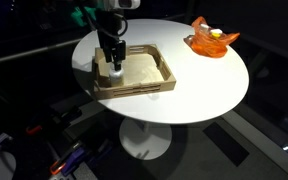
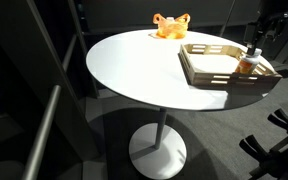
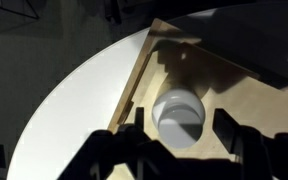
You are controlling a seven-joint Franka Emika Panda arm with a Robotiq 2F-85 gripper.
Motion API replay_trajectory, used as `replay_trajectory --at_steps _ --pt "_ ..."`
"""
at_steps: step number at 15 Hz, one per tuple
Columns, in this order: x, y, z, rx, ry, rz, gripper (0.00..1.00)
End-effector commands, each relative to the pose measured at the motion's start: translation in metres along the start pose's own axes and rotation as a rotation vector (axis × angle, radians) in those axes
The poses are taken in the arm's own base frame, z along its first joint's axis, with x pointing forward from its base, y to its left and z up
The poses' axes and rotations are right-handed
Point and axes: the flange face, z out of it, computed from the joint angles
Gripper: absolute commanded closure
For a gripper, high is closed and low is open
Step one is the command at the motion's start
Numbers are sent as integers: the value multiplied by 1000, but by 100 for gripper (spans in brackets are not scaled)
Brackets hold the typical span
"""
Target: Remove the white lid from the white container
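Wrist view: gripper (image 3: 181, 122) comes in from the bottom edge as a dark silhouette. Fingers (image 3: 227, 130) are spread wide, one on each side of the white container (image 3: 181, 132), with a gap visible on both sides, so nothing is clamped. Fingertip detail is lost in shadow.

The white lid (image 3: 177, 103) sits on top of the container. The seam between lid and body is hard to make out: same white, and a shadow falls across it.

The container stands upright on the floor of the wooden tray (image 3: 141, 75), near a corner and just beside one side wall. I can't tell whether it touches the wall. The tray is cut off at the right and bottom of this view.

In an exterior view the gripper (image 1: 112, 58) hangs low inside the tray (image 1: 160, 80), and the container (image 1: 115, 72) is only a small white blob under it. The lid can't be separated from the body there. The top of the arm is cropped.

In an exterior view the gripper (image 2: 254, 50) is right at the frame edge over the tray (image 2: 199, 68). The container shows clearly under the gripper, with a white lid and an orange label.

Only the exterior views show the full round table (image 1: 204, 90) and the orange plastic bag (image 1: 212, 42), which is well apart from the tray near the table rim. The wrist view shows just a slice of tabletop.
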Motion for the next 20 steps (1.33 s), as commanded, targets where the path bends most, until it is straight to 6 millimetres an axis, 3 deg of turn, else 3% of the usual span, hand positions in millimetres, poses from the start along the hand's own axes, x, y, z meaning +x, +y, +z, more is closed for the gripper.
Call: replay_trajectory --at_steps 1,9,12,14,16,20 --pt "7 1 -4 -19 24 9 31" --pt "9 -1 -3 -19 27 6 41" --pt "10 0 -4 -19 28 7 57" --pt "10 0 -6 -20 33 7 76" --pt "10 -1 -8 -21 37 4 81" --pt "11 -2 -11 -22 50 -16 81"
